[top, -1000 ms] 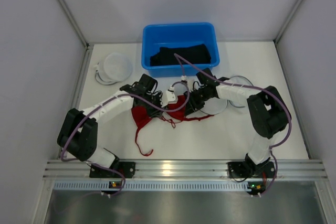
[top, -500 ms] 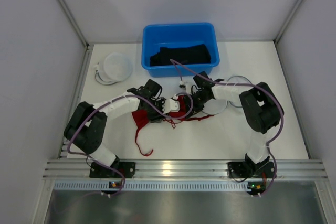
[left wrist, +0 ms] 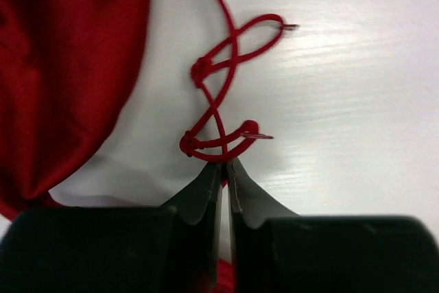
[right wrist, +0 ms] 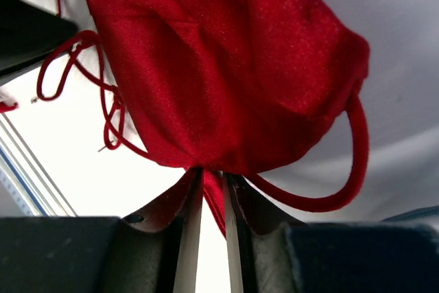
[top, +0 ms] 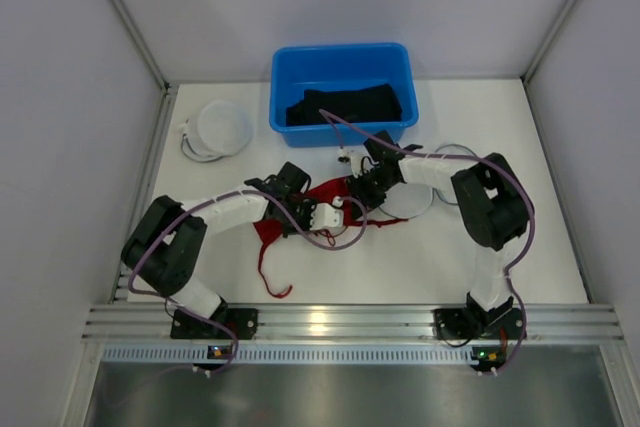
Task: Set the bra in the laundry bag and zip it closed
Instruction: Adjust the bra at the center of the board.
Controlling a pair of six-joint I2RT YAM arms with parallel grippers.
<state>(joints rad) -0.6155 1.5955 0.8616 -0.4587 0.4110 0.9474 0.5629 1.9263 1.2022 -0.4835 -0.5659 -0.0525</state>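
Jaws on both arms pinch one red bra [right wrist: 233, 66] — left strap, right cup.

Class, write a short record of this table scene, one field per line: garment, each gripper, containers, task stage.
Garment: red bra, lying on the table in front of the tub
Left gripper: shut on a thin bra strap
Right gripper: shut on the bra's fabric edge
Tub: blue tub, black clothing inside
Bag: white round bag, back left, apart from the bra
Task stage: bra not yet bagged
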